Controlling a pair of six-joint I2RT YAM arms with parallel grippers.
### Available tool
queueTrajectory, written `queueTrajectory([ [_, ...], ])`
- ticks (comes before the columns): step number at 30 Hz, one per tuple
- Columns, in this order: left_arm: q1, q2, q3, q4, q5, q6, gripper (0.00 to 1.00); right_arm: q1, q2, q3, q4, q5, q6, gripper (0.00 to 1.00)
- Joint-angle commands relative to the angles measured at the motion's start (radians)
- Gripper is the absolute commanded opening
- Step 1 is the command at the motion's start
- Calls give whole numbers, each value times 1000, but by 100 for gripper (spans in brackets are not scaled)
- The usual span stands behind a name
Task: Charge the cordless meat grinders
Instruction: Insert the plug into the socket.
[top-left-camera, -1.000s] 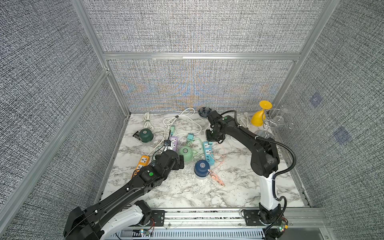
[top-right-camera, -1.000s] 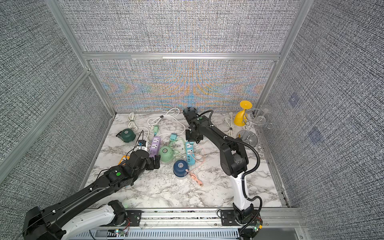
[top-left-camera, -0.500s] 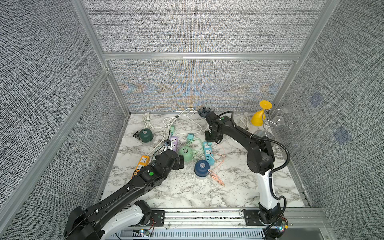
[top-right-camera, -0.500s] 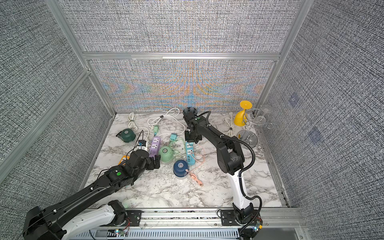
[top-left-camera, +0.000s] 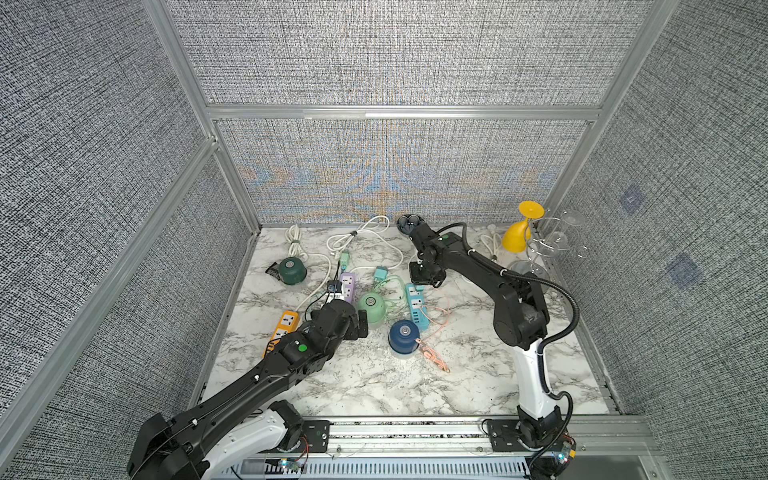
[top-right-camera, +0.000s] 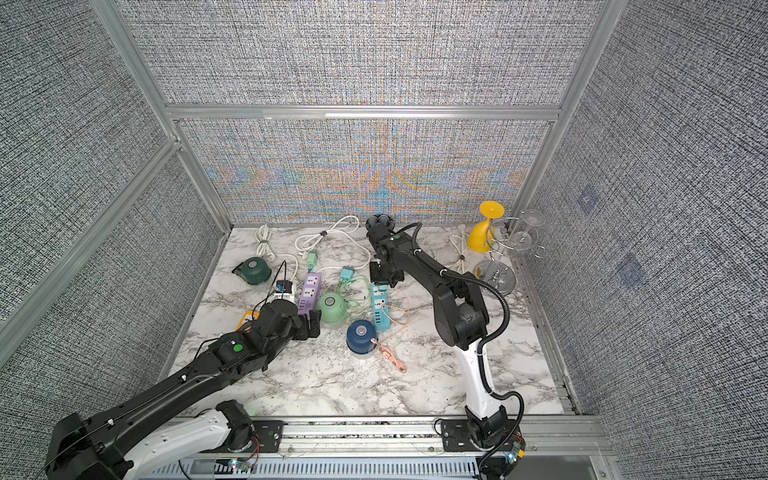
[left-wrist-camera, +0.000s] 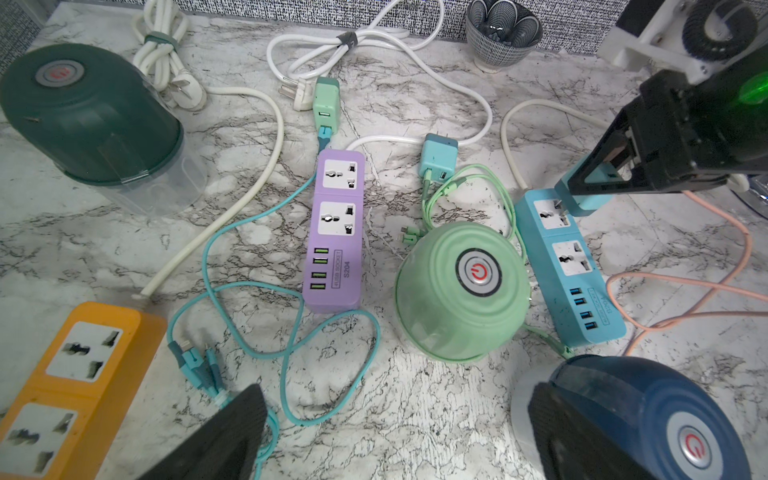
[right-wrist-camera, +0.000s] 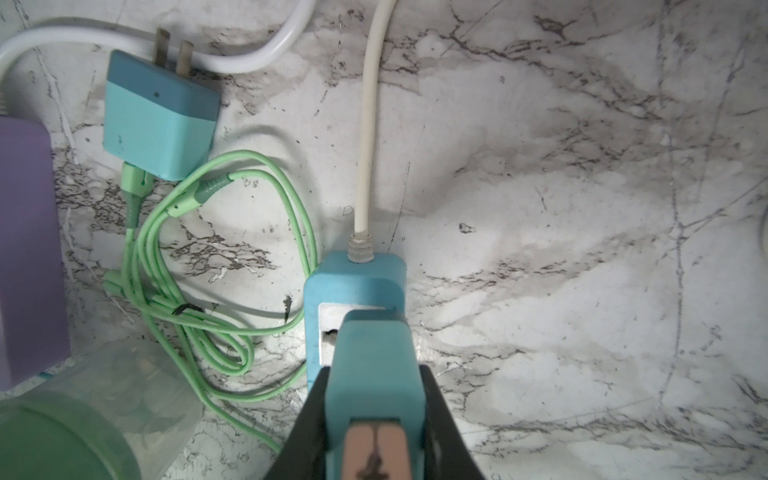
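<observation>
White marble tabletop (top-left-camera: 374, 382), grey woven walls (top-left-camera: 395, 62), left gripper (left-wrist-camera: 395, 415) spread, right gripper (right-wrist-camera: 374, 376) clamping blue adapter (right-wrist-camera: 370, 340)

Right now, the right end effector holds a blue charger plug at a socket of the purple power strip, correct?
No. The right end effector holds the blue charger plug at a socket of the blue power strip, not the purple power strip, which lies apart from it. The right wrist view shows it.

**Marble table (top-left-camera: 457, 374), crowded**

Dark green grinder (top-left-camera: 293, 270) stands far left; mint grinder (top-left-camera: 371, 307) between purple strip (top-left-camera: 348, 286) and blue strip (top-left-camera: 417, 305); navy grinder (top-left-camera: 404, 336) just nearer. Orange strip (top-left-camera: 284, 328) lies left; white cords (top-left-camera: 353, 241) and bowl (top-left-camera: 409, 222) at back.
</observation>
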Motion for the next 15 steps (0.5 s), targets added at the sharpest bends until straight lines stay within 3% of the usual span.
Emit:
queueTrajectory([
  [1,3,-2,-3,13,4,0,99,6,-7,-9,-33,12,-3,0],
  [15,6,0,-2,12,5,-1,99,18,29,8,-31,35,10,0],
])
